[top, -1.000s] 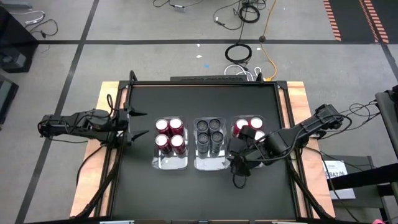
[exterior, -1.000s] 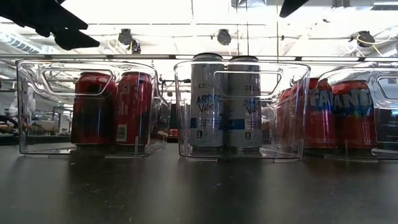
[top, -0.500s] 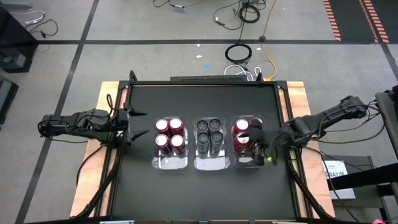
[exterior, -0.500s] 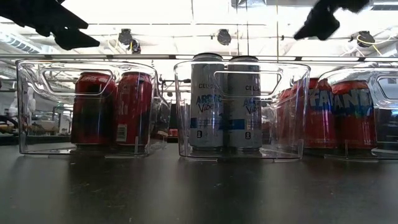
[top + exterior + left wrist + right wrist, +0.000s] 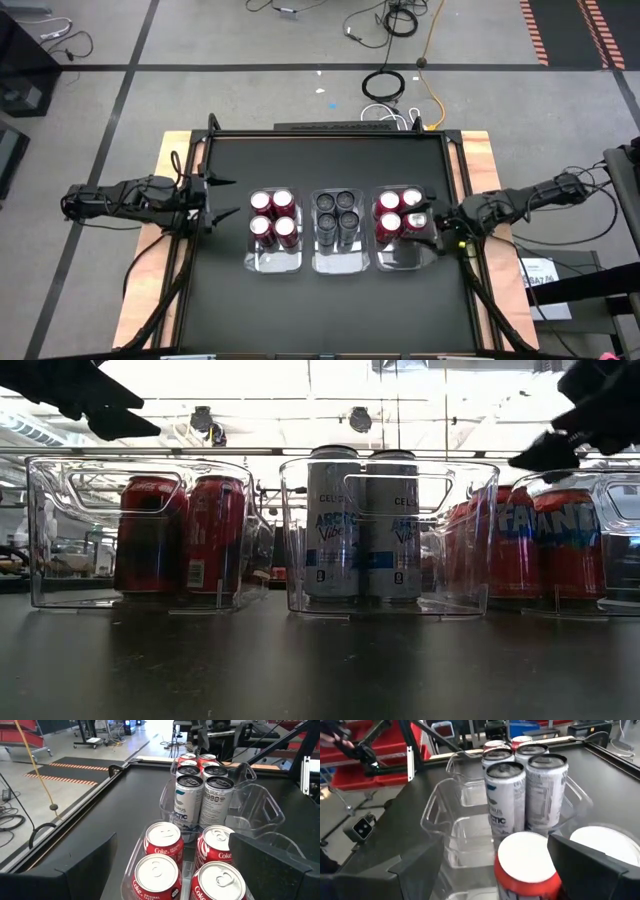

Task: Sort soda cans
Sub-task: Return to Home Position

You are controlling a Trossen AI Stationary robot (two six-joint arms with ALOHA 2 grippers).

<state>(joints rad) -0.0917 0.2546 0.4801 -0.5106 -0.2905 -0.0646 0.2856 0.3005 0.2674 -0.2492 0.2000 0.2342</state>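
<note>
Several red soda cans [image 5: 273,218] stand upright in the left clear bin, and several dark grey ones [image 5: 337,213] in the middle bin. More red cans with white tops [image 5: 400,212] stand in the right bin. My right gripper [image 5: 441,236] is open and hovers at that bin's right wall. In its wrist view [image 5: 495,849] the fingers point across the nearest white-topped can [image 5: 526,857] without touching it. My left gripper [image 5: 225,200] waits open to the left of the left bin, facing its cans [image 5: 162,840].
Three clear bins sit side by side at the middle of the black table: left [image 5: 273,262], middle [image 5: 338,264], right [image 5: 400,262]. The near end of each bin holds no cans. Bare table lies toward the far edge [image 5: 325,160] and the near edge [image 5: 325,315].
My right gripper has swung from the near end of the right bin toward the table's right edge, turning until it points leftward at the bin. The cans and bins stand as before.
</note>
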